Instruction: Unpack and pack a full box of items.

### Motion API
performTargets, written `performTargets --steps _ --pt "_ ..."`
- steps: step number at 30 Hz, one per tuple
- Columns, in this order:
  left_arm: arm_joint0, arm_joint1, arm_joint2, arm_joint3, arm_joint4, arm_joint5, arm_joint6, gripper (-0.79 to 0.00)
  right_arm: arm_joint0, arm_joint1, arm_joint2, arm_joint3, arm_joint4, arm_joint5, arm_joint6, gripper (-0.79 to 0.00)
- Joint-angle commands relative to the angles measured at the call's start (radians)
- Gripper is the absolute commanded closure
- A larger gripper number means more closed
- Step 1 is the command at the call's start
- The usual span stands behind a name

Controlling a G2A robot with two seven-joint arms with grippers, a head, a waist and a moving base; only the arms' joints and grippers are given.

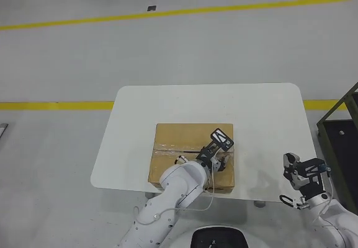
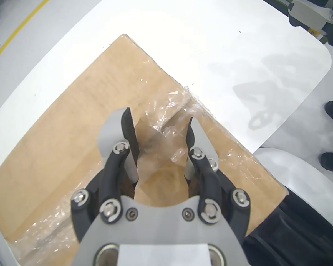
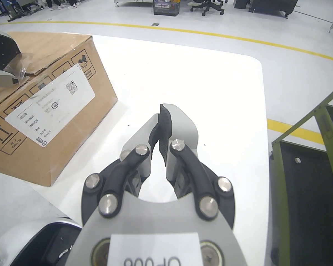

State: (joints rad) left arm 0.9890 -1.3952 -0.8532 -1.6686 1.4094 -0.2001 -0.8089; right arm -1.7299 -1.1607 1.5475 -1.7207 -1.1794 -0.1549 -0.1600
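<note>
A closed brown cardboard box [image 1: 179, 139] sits near the front middle of the white table [image 1: 265, 111], its top seam covered with crinkled clear tape [image 2: 177, 103]. My left gripper [image 2: 159, 123] hangs open just above that seam near the box's right end, also seen as the left gripper [image 1: 219, 144] from above, nothing between its fingers. The box [image 3: 44, 123] shows a white label [image 3: 51, 103] on its side in the right wrist view. My right gripper [image 3: 162, 124] is shut and empty, over the table's front right part, seen as the right gripper [image 1: 293, 167] from above.
An olive-green metal frame cart [image 1: 352, 142] stands just right of the table, close to the right arm. Bare tabletop [image 3: 188, 73] lies behind and right of the box. Yellow floor lines [image 1: 48, 105] run past the table.
</note>
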Motion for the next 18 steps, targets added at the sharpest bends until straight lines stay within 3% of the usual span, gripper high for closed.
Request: performTargets --steps 1,5,6,8,9,18 --pt "0.003 -0.001 0.000 0.001 0.000 0.006 0.002 -0.363 -0.001 -0.001 0.001 -0.004 0.001 -0.002 -0.002 0.000" --pt "-0.002 -0.002 0.005 0.001 0.044 -0.006 0.006 -0.320 -0.002 -0.002 0.002 -0.005 0.006 -0.003 -0.003 0.000" --pt "-0.002 -0.002 0.004 0.000 0.051 -0.006 0.008 -0.265 -0.002 -0.003 0.002 -0.006 0.008 -0.004 -0.003 0.000" --pt "0.004 -0.003 -0.005 0.001 0.035 0.003 0.012 -0.052 -0.001 -0.004 0.000 -0.004 0.018 -0.004 -0.003 0.000" --pt "0.005 -0.002 -0.009 0.001 0.040 0.005 0.011 0.000 0.001 -0.005 -0.001 -0.004 0.024 -0.005 -0.002 0.000" --pt "0.012 0.001 -0.051 -0.035 0.062 0.009 0.039 0.000 0.025 -0.010 -0.005 -0.015 0.063 -0.019 0.008 0.000"
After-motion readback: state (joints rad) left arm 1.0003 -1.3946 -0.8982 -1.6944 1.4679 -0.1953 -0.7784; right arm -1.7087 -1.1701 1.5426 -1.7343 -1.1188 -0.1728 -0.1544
